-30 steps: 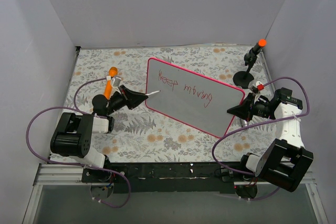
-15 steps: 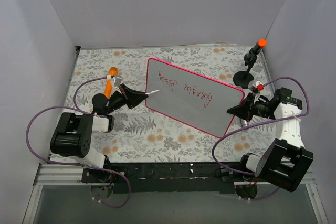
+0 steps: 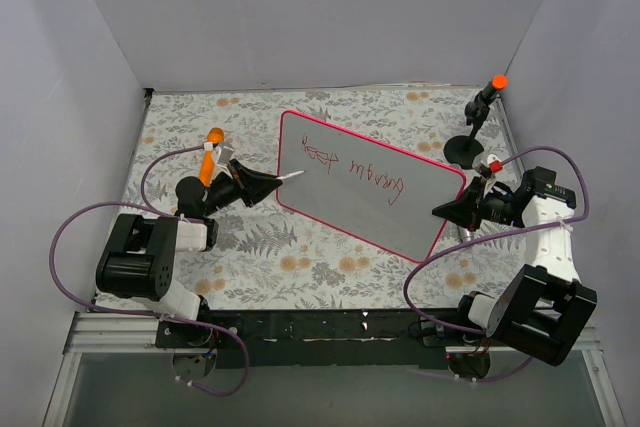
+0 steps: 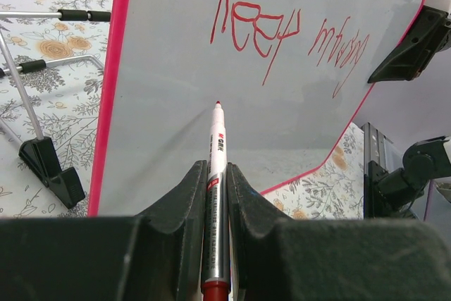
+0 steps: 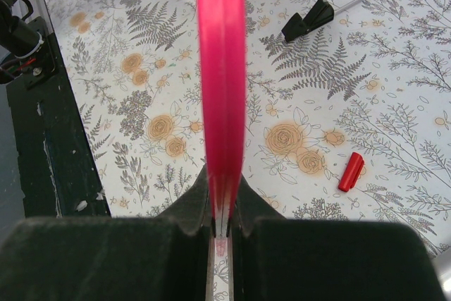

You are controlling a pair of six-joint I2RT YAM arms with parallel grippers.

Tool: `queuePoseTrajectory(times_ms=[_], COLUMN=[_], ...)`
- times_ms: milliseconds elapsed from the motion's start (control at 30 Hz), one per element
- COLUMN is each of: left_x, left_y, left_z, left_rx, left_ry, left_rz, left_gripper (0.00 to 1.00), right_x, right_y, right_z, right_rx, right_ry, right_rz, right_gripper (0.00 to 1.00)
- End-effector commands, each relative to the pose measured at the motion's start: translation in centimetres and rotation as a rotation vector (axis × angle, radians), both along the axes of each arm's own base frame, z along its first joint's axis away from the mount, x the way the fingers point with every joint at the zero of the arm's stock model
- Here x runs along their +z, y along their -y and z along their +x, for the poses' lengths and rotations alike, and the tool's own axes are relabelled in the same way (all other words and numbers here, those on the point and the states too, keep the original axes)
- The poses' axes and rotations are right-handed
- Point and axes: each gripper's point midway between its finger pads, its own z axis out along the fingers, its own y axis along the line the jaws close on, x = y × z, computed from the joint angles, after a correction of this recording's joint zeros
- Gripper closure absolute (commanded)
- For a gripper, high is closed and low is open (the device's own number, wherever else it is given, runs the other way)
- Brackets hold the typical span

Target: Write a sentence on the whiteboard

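Note:
The whiteboard [image 3: 400, 212] with its pink-red frame stands tilted mid-table. The sentence [image 3: 355, 172] is red handwriting on it, reading roughly "Keep moving" in the left wrist view [image 4: 282, 33]. My left gripper [image 3: 272, 183] is shut on a red marker pen [image 4: 215, 167] at the board's left edge. Its tip points at the whiteboard [image 4: 162, 68] just below the first word. My right gripper [image 3: 447, 211] is shut on the board's right edge. In the right wrist view the pink frame [image 5: 220, 68] runs straight up from between the fingers of that gripper [image 5: 224, 199].
A black stand with an orange top [image 3: 480, 112] is at the back right. An orange-handled object [image 3: 211, 152] lies left of the left gripper. A red pen cap [image 5: 350, 172] lies on the floral cloth. Wire easel legs with black feet [image 4: 51, 167] stand behind the board.
Hardly anything differs. The left gripper with the marker has shifted only slightly by the board's left edge. The board and the right arm have stayed still.

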Motion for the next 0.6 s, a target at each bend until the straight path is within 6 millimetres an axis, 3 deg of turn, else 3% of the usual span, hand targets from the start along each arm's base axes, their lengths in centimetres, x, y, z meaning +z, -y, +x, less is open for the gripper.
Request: queuePoseTrajectory(times_ms=[0,567], left_x=[0.6,-0.6], left_y=[-0.2,-0.3], left_z=[0.8,1.5], left_rx=[0.009,0.028], left_ry=[0.039,-0.003], left_rz=[0.008,0.024], left_gripper=[1.0,1.0], right_x=[-0.5,-0.4], right_y=[0.3,0.3], right_z=[0.3,0.2], right_rx=[0.006,0.006], right_ry=[0.038,0.039], right_rz=[-0.051,-0.049], right_gripper=[0.99,0.99])
